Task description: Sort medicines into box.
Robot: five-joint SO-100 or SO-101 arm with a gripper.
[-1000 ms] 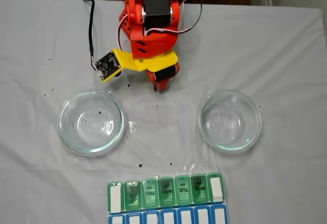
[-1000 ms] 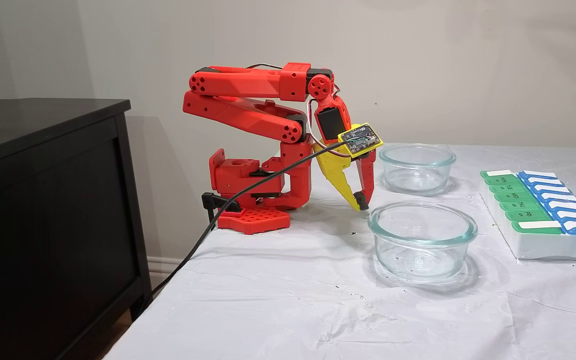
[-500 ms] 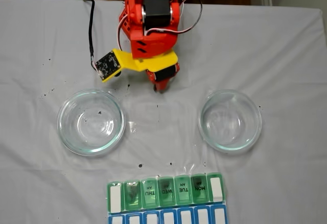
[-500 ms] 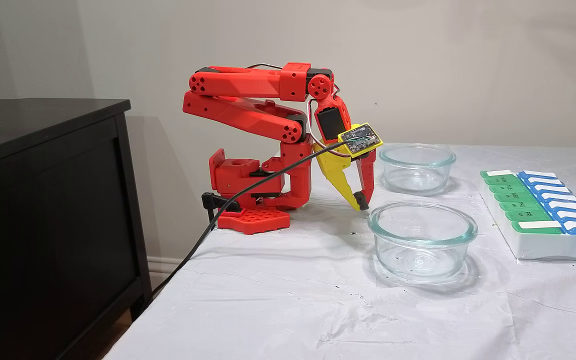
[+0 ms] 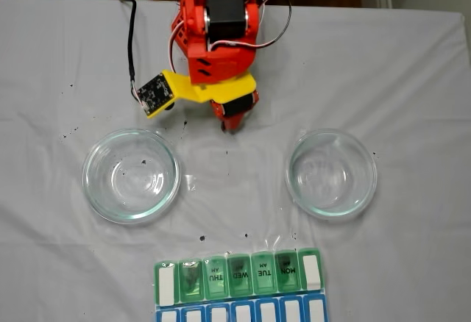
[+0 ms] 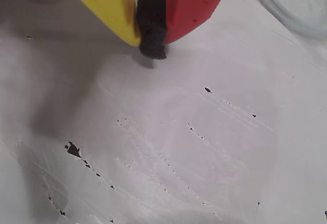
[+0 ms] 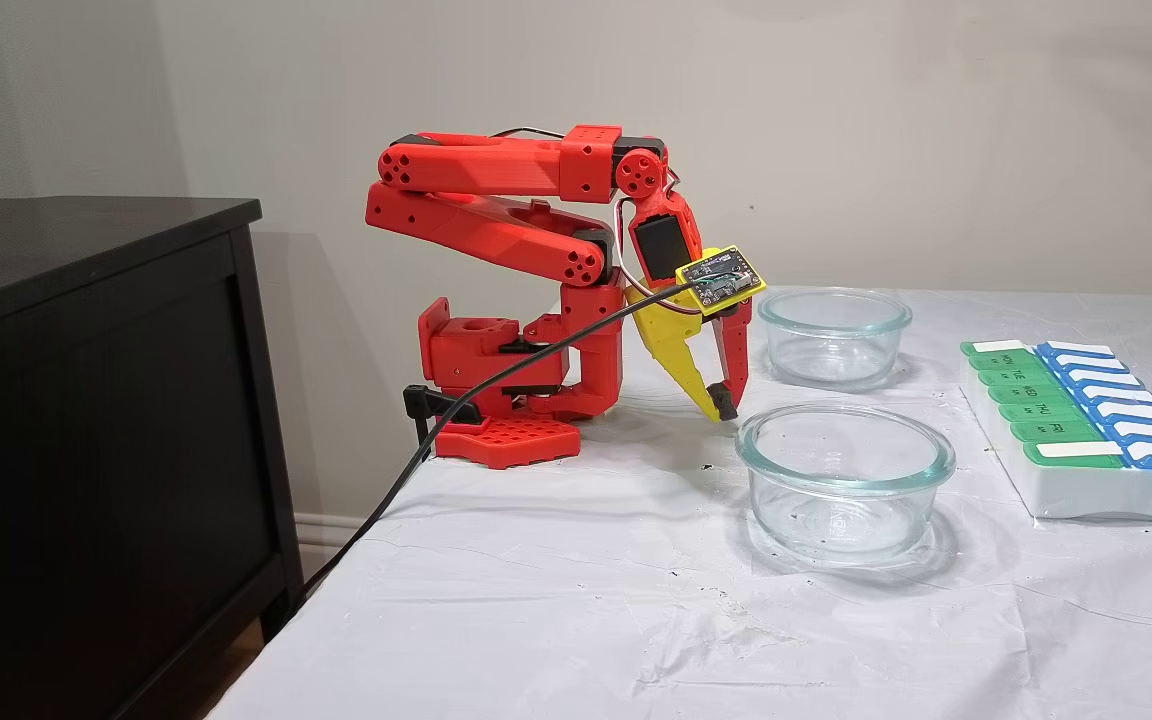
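My red and yellow gripper (image 5: 229, 127) is shut, tip pointing down just above the white cloth between the two glass dishes. In the wrist view the gripper (image 6: 152, 47) shows its yellow and red fingers pressed together on their own black foam pad, holding nothing. From the side, the gripper (image 7: 724, 408) hangs right behind the near dish, with the arm folded back. The box (image 5: 263, 273) lies at the cloth's front edge, green lids shut, a blue-and-white row below; it also appears as the box (image 7: 1086, 495) at the right. The medicines are out of view.
Two round clear glass dishes stand empty: a left dish (image 5: 131, 176) and a right dish (image 5: 331, 173). Tiny dark specks (image 6: 73, 149) dot the cloth. A black cabinet (image 7: 86, 400) stands beside the table, and a black cable (image 7: 496, 380) runs off the table edge.
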